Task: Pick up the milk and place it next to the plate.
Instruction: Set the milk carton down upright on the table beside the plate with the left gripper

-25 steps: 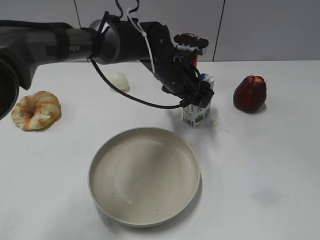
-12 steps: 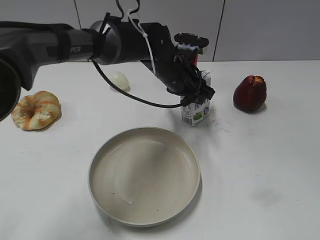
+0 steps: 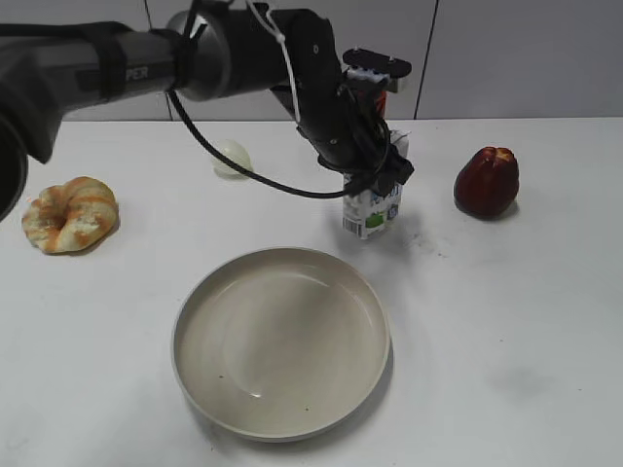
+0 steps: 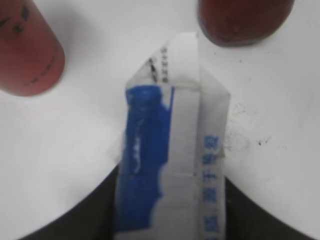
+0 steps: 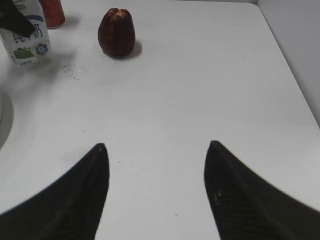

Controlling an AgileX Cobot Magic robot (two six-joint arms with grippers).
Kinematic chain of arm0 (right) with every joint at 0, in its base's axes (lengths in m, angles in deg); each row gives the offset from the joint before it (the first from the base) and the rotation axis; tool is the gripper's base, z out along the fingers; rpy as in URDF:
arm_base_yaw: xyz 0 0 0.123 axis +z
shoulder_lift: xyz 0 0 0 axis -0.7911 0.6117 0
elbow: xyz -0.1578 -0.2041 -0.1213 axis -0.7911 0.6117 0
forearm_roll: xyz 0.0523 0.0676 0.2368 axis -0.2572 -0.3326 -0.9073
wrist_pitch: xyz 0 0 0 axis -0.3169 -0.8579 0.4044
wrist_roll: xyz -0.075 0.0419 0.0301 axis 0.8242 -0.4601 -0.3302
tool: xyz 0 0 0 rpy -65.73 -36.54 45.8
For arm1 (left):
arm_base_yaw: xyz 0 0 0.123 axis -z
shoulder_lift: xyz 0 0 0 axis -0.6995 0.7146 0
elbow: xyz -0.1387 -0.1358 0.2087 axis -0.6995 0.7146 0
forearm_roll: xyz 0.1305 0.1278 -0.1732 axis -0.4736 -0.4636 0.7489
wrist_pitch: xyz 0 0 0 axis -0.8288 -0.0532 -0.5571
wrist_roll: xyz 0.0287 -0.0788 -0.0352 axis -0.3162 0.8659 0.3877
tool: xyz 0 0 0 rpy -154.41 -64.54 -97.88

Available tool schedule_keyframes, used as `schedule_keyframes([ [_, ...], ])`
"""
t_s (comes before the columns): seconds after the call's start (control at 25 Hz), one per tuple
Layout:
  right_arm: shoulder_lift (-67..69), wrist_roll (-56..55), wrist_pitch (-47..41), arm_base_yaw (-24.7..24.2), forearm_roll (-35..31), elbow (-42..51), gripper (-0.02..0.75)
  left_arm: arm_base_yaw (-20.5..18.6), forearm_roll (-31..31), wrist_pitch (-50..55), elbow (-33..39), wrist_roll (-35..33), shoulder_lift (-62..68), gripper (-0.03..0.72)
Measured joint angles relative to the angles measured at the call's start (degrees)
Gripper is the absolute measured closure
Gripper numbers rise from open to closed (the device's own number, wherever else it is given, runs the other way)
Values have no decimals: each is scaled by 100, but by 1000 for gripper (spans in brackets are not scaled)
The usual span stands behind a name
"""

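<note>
The milk point(image 3: 371, 210), a small white carton with a blue top and a green patch, is tilted slightly just beyond the plate's far right rim. My left gripper point(image 3: 378, 171) is shut on its top from above. In the left wrist view the dark fingers point(image 4: 170, 172) press both sides of the carton point(image 4: 170, 120). The carton also shows in the right wrist view point(image 5: 25, 42). The plate point(image 3: 195, 302) is a large beige dish in the middle front. My right gripper point(image 5: 156, 145) is open and empty over bare table at the right.
A red can point(image 3: 378, 97) stands behind the left gripper, and a dark red fruit point(image 3: 487, 181) lies to the right of the milk. A bread ring point(image 3: 70, 214) lies at the far left, a pale round object point(image 3: 232, 158) at the back. The table's right edge is near the right gripper.
My left gripper has moved the milk a little left and up, toward the plate's far rim. The right gripper shows no earlier frame.
</note>
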Motion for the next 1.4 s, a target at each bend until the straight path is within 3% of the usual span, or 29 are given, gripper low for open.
schedule_keyframes([
  [0.4,0,0,0,0,0,0,279,-147,-555,1257,-12,122,-916,383],
  [0.8,0,0,0,0,0,0,279,-867,-955,2519,46,1040,-1617,383],
  [1.08,0,0,0,0,0,0,279,-1151,-1374,2585,851,1325,-2486,383],
  [1.4,0,0,0,0,0,0,279,-1199,-1416,2007,2743,1712,-3667,383],
])
